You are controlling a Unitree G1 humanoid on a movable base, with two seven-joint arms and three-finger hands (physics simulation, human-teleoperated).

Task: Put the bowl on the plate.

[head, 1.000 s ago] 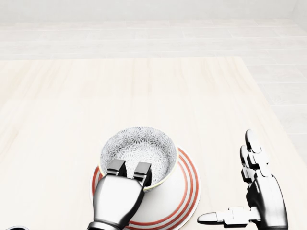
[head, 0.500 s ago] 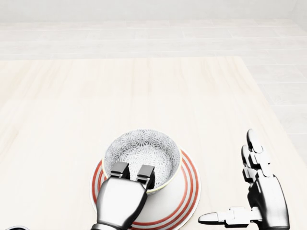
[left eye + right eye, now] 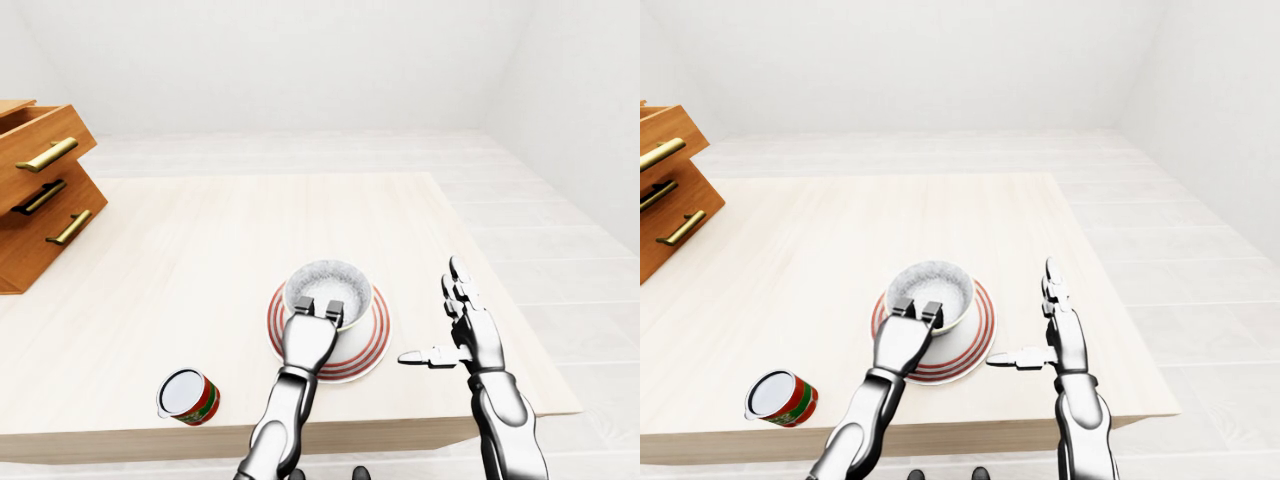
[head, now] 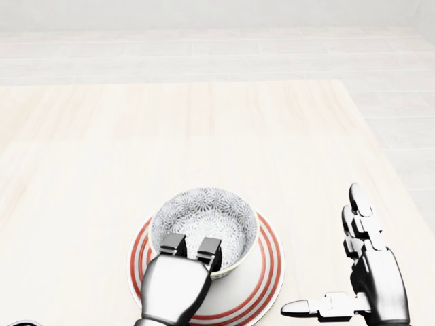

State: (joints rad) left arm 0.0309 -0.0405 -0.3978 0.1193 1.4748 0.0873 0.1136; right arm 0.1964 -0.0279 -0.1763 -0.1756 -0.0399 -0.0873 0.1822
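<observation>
One patterned bowl [image 4: 202, 224] sitting on one red-ringed plate [image 4: 262, 278], on the bench [image 4: 204, 136]. Left hand [image 4: 178, 282] fingers [image 4: 192, 248] hooked over the bowl's near rim, gripping it. Right hand [image 4: 363, 272] spread open, off to the plate's right. One can [image 3: 190, 396] lying on its side, one wooden drawer unit [image 3: 40, 195] far left.

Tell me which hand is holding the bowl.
The left hand, its fingers hooked over the bowl rim. The right hand is open beside the plate.

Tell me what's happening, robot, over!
Left hand fingers shut on bowl rim. Bowl over plate. Right hand open, empty. Nothing in the way.
</observation>
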